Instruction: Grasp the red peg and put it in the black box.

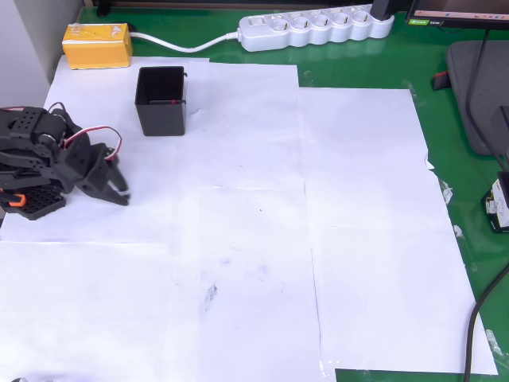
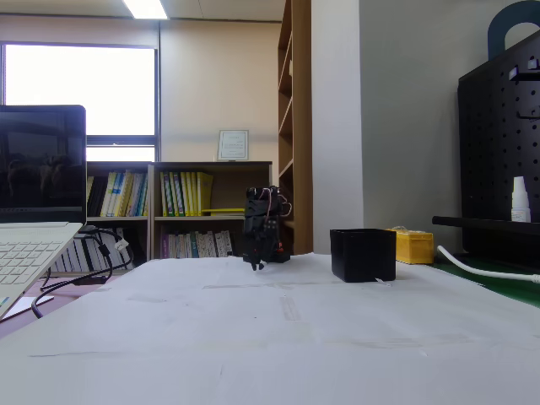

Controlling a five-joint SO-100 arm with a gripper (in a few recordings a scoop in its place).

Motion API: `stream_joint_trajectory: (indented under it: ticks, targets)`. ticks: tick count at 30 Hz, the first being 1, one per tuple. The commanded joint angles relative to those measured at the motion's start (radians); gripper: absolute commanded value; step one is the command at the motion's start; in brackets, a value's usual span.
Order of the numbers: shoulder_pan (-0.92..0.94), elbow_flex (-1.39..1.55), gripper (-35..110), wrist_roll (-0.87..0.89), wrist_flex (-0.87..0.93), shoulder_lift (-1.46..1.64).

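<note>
Now your gripper (image 1: 119, 189) sits folded at the table's left edge, jaws seemingly empty and near-closed, while the red peg (image 1: 173, 103) rests inside the black box (image 1: 161, 101); job looks done.

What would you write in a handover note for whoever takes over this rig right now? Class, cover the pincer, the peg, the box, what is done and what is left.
Pincer: holds nothing and sits low over the paper, left of and below the black box in the overhead view, apart from it. Open or shut is unclear.
Red peg: a tiny red spot inside the box by its right wall, probably the peg.
Done: the peg appears to be in the box.
Left: probably nothing; confirm the peg.
</note>
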Motion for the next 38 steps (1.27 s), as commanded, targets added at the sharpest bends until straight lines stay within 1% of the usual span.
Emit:
stream_joint_trajectory:
  ticks: [1,6,38]
  targets:
    - [-0.014,-0.083,0,0.034,0.081,-0.095]
    - [-0.023,-0.083,0,0.081,0.083,-0.095]
    - [-0.025,-0.083,0,0.08,0.083,-0.095]
